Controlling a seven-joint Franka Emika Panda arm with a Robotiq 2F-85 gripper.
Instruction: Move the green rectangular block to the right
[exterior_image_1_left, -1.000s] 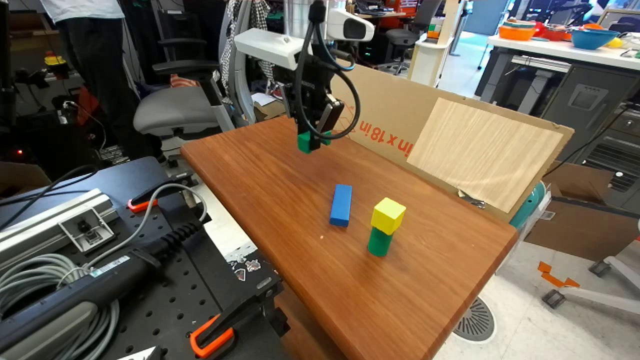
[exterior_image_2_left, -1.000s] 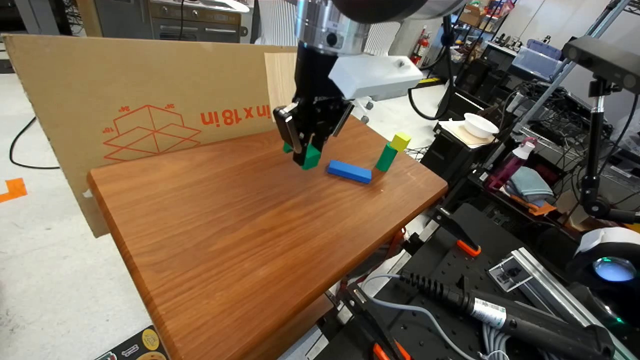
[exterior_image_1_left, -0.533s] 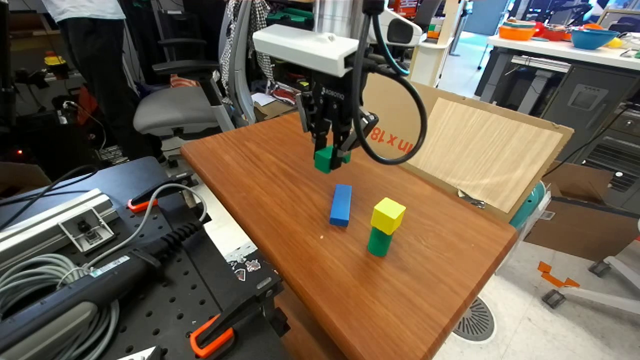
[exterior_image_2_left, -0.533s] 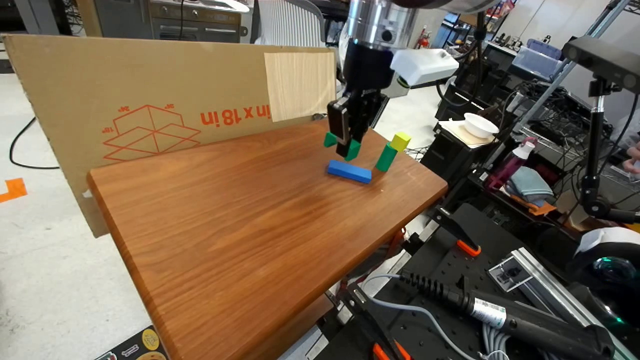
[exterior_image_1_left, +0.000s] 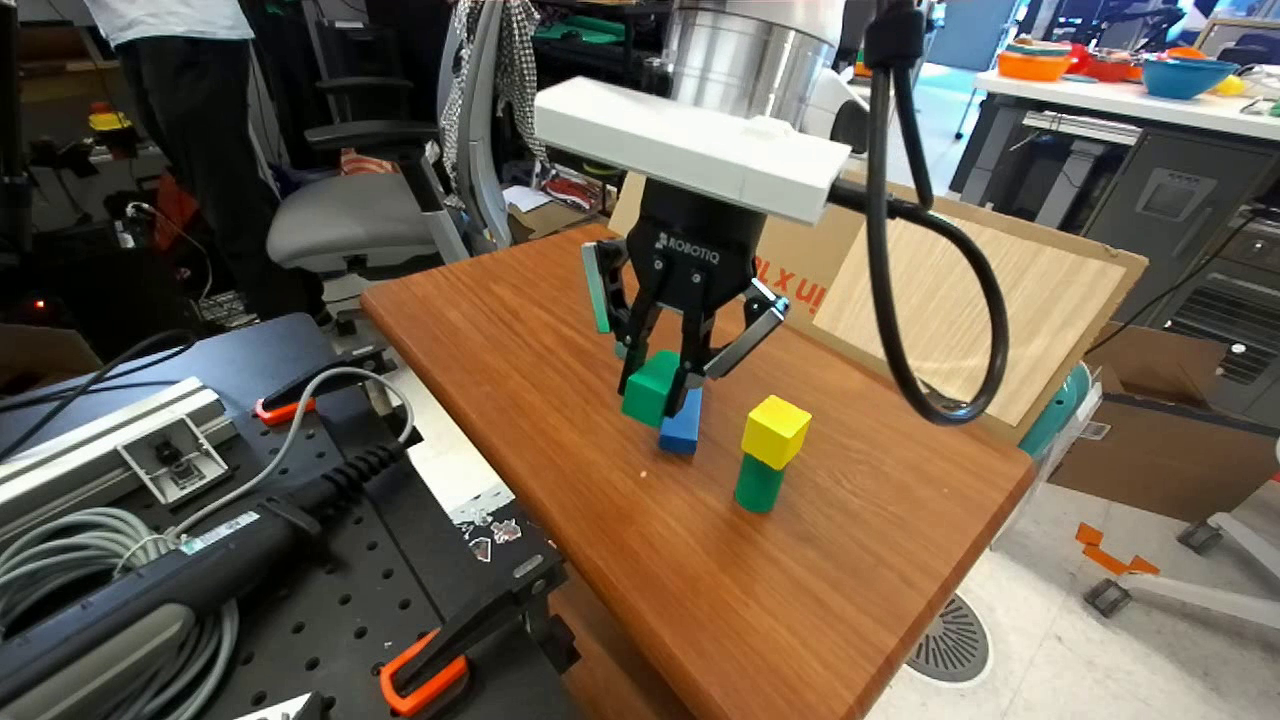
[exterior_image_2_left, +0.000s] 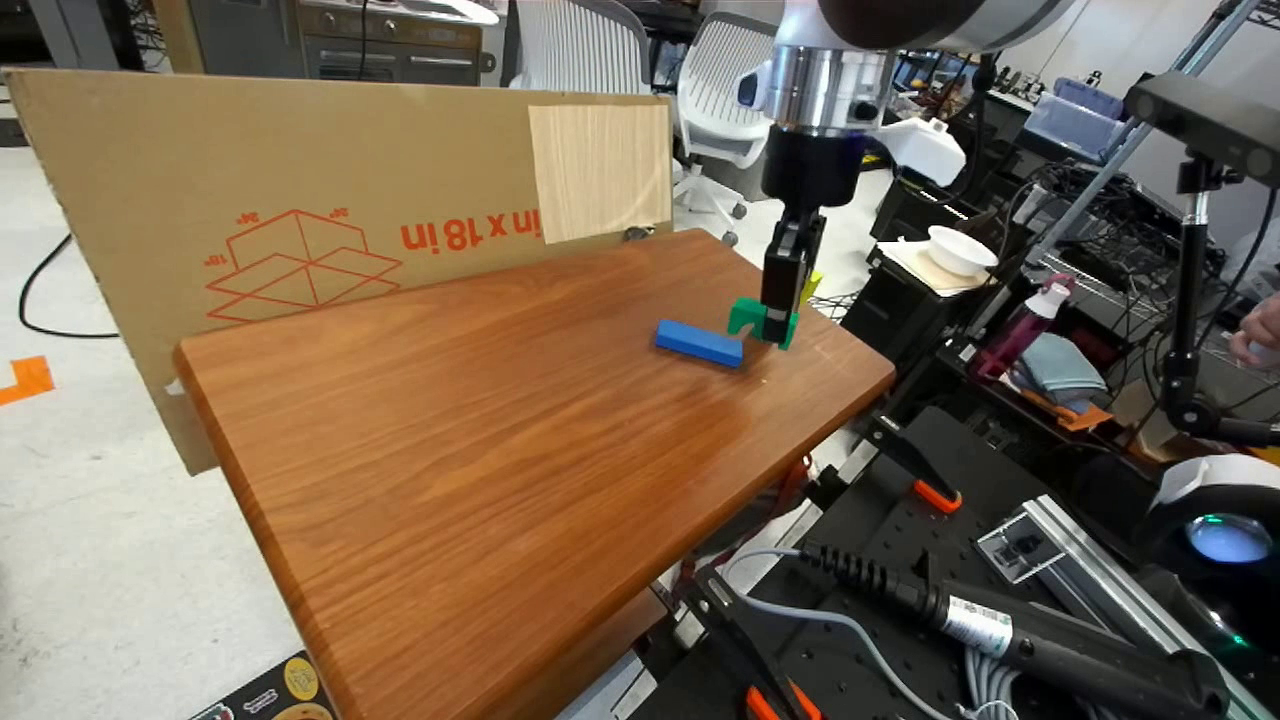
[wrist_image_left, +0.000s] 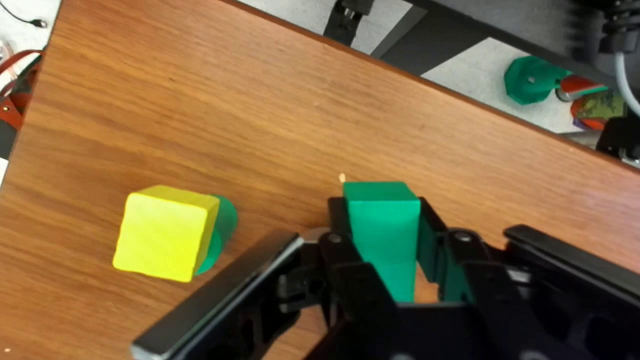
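Wrist view has the green block (wrist_image_left: 382, 235) near the yellow cube (wrist_image_left: 160, 237), on its right, the two apart. The gripper (exterior_image_1_left: 654, 386) has hold of the block: its fingers are drawn in on both sides, parted only by the block's width, and at least one end pokes out past them. The block looks lifted off the bench (exterior_image_2_left: 450, 430), though how far is hard to judge. In an exterior view the blue block (exterior_image_1_left: 683, 429) lies to the left of the cube, partly hidden behind the green block.

The step in hand seems to be the carry, with setting down not yet done. Whose right is meant is not plain from here, so choose the landing spot first, apart from both the cube and the blue block. The cube sits on a green post (exterior_image_1_left: 760, 487), a narrow perch that would probably topple at a light knock, and the gripper's outer bars flare toward the cube's side. A good carry therefore passes well above the cube, or gives that side extra room. Over the spot, level the block, come straight down slowly, and wait for its underside to meet the bench. Then part the fingers only a little, since a wide release would probably swing the bars nearer the cube, and lift straight up.
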